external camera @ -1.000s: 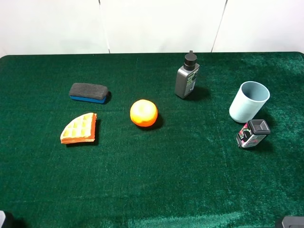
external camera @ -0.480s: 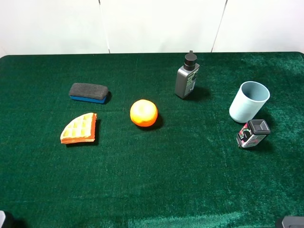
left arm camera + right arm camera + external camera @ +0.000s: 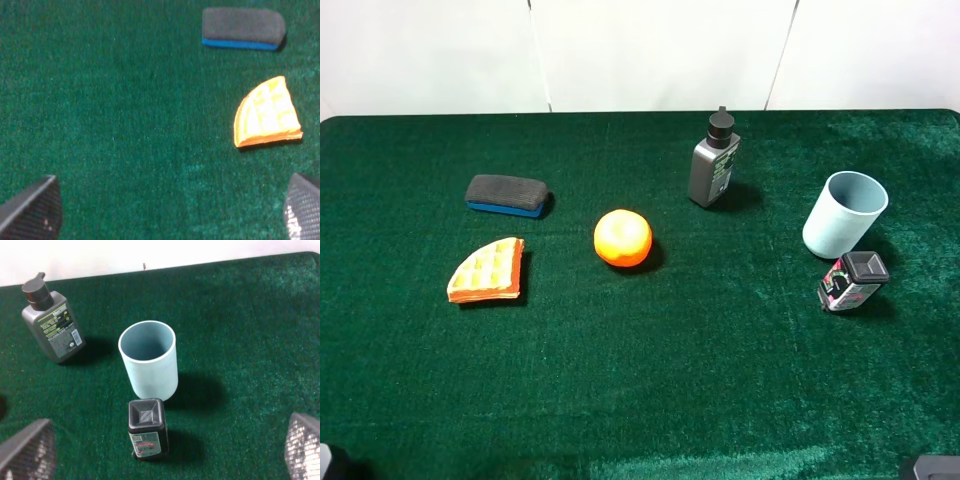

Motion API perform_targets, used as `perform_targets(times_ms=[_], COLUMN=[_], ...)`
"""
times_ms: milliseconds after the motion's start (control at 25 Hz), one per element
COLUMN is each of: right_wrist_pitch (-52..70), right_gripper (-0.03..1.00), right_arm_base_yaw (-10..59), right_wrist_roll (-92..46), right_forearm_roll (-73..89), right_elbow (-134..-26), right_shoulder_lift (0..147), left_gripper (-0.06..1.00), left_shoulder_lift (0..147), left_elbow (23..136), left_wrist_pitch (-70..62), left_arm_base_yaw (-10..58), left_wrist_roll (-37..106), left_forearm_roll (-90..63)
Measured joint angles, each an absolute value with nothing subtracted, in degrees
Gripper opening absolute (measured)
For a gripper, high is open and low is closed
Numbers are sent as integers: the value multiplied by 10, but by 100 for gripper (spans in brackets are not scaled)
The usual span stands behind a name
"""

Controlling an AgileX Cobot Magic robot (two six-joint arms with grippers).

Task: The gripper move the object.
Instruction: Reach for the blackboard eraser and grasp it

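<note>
Left gripper (image 3: 165, 212) at the near left edge, fingers spread wide with nothing between them, looking out over bare green cloth (image 3: 640, 400). Beyond it, on the far left, the object (image 3: 506, 194) (a grey-topped, blue-based eraser) lying flat and untouched, just past the orange waffle wedge (image 3: 486, 270). Toward the middle, an orange (image 3: 622, 238); farther right, a grey bottle (image 3: 713, 165), a pale blue cup (image 3: 844, 212) and a small black-capped bottle (image 3: 852, 281). Right gripper (image 3: 165, 450) likewise spread and empty at the near right. Approach apparently only beginning: next, probably a reach away over the wedge, then down astride the eraser's narrow width before closing.
</note>
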State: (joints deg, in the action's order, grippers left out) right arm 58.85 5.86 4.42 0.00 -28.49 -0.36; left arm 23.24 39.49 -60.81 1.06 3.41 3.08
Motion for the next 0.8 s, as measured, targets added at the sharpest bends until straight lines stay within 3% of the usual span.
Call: perform_targets(times_ms=[800], right_wrist_pitch=[589], right_gripper=[70], right_arm_base_yaw=[59], right_wrist_roll=[44], right_forearm_roll=[0], right_elbow=[-285], right_shoulder_lift=[-4], left_gripper=[88], left_shoulder_lift=[650], left_elbow=[573], left_wrist_pitch=[-571], left_arm_base_yaw=[69], left_wrist_roll=[164], left_forearm_roll=[37])
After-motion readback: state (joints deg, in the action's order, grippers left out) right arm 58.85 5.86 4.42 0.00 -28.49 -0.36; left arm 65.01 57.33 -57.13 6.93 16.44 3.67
